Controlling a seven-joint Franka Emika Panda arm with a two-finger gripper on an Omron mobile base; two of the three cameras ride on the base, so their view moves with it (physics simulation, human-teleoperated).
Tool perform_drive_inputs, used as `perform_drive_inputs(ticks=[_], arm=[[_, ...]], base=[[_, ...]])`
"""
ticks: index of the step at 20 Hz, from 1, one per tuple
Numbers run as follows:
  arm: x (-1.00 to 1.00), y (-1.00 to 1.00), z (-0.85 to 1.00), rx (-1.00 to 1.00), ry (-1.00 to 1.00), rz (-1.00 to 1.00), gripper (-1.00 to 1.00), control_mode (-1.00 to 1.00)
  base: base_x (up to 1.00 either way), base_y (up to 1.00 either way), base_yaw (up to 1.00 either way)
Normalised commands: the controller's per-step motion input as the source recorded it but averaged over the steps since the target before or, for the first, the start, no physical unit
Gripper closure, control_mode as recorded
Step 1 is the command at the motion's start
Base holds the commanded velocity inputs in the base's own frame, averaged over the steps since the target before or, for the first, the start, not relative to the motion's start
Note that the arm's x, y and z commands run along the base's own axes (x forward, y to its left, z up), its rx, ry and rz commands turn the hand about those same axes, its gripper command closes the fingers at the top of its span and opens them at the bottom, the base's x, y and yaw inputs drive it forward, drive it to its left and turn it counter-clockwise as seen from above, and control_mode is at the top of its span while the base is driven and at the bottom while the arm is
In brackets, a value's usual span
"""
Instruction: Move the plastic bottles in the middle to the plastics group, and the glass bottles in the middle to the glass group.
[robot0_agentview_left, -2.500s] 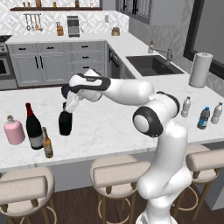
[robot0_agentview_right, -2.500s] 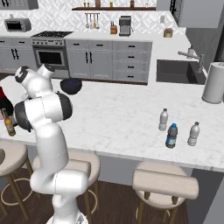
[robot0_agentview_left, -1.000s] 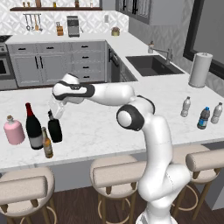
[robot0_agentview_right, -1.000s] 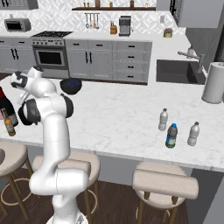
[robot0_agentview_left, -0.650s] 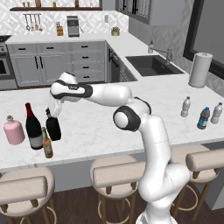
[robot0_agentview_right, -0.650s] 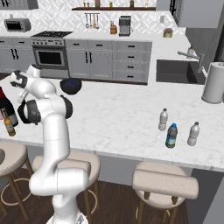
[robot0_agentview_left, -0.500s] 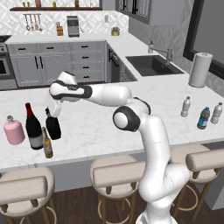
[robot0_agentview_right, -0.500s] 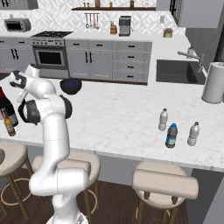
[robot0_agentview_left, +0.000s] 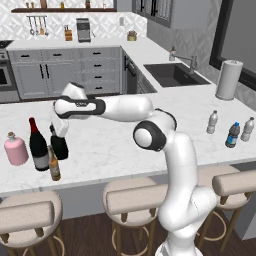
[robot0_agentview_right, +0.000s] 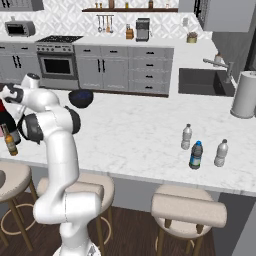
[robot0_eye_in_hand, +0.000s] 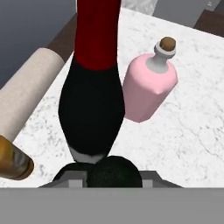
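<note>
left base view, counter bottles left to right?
pink bottle → wine bottle → beer bottle → black flask, at the gripper → then, far right: clear water bottle → blue-tinted bottle → second clear water bottle.

— What is standing on the white marble counter (robot0_agentview_left: 115, 145)?
— At its left a pink bottle (robot0_agentview_left: 16, 149), wine bottle (robot0_agentview_left: 37, 145) and amber beer bottle (robot0_agentview_left: 54, 166); at its right three water bottles (robot0_agentview_left: 231, 134) are standing together
</note>
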Motion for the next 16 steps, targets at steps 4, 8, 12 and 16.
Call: perform_drive_inputs(ticks=[4,8,12,16], arm=[[-0.10,0.00,-0.01,0.06,-0.07,0.00,1.00,-1.00],[0.00,0.00,-0.10,0.00,-0.05,0.00,1.00,-1.00],[0.00,0.00,-0.04,0.02,0.00,0.00,1.00,-1.00],[0.00,0.00,-0.03,0.02,0.00,0.00,1.00,-1.00]], base=[[0.00,0.00,0.00],[0.00,0.00,0.00],[0.00,0.00,0.00],[0.00,0.00,0.00]])
